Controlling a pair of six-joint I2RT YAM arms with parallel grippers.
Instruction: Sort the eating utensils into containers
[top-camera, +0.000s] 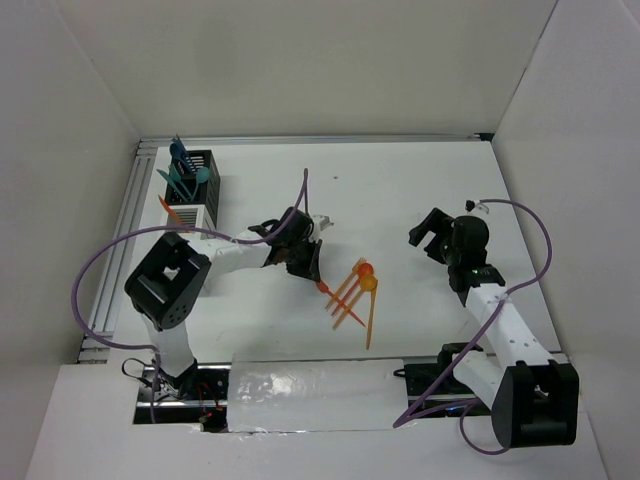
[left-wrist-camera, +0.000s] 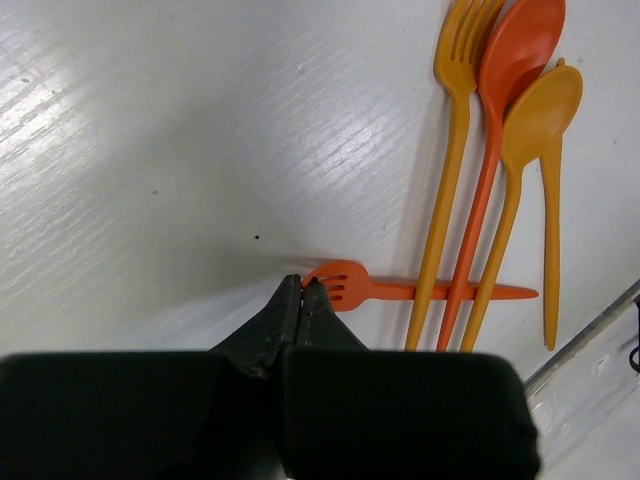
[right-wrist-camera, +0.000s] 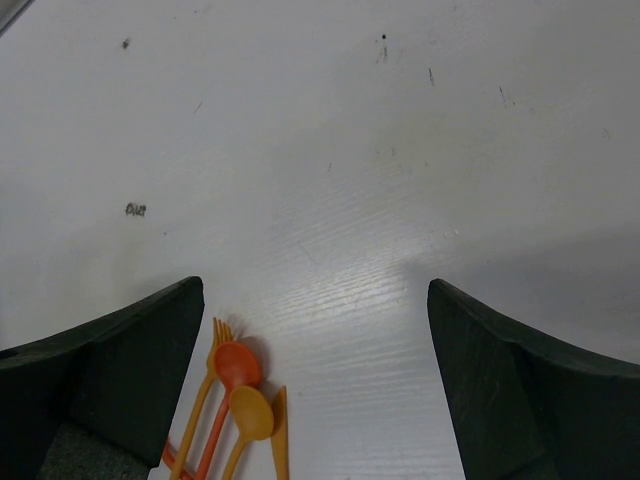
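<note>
Overhead, the white table (top-camera: 400, 180) carries a black slatted plastic bin (top-camera: 203, 172) in its far left corner, with teal and blue plastic utensils (top-camera: 184, 170) standing in it. Touching its near side is a white slatted plastic bin (top-camera: 197, 213), with one slim orange utensil (top-camera: 170, 212) leaning out to the left. A loose cluster of orange and red plastic utensils (top-camera: 352, 295) lies near the middle of the table. The left gripper (top-camera: 308, 265) is lowered at the cluster's left edge, and the right gripper (top-camera: 430, 232) is off to the right, well apart from it. From the left wrist, the jaws are pressed together. Their tips meet right at the tine end of a red-orange plastic fork (left-wrist-camera: 400, 290) lying crosswise on the table (whether a tine is actually nipped between them cannot be told). An orange plastic fork (left-wrist-camera: 452, 150), a red-orange plastic spoon (left-wrist-camera: 515, 45) and an orange plastic spoon (left-wrist-camera: 540, 110) all cross over its handle. An orange plastic knife (left-wrist-camera: 551, 240) lies just beside them on the right. From the right wrist, the two dark fingers (right-wrist-camera: 120, 370) stand wide apart with nothing between them but bare table. The heads of the orange fork, both spoons and the knife show at the lower left, just beside the left-hand finger.
</note>
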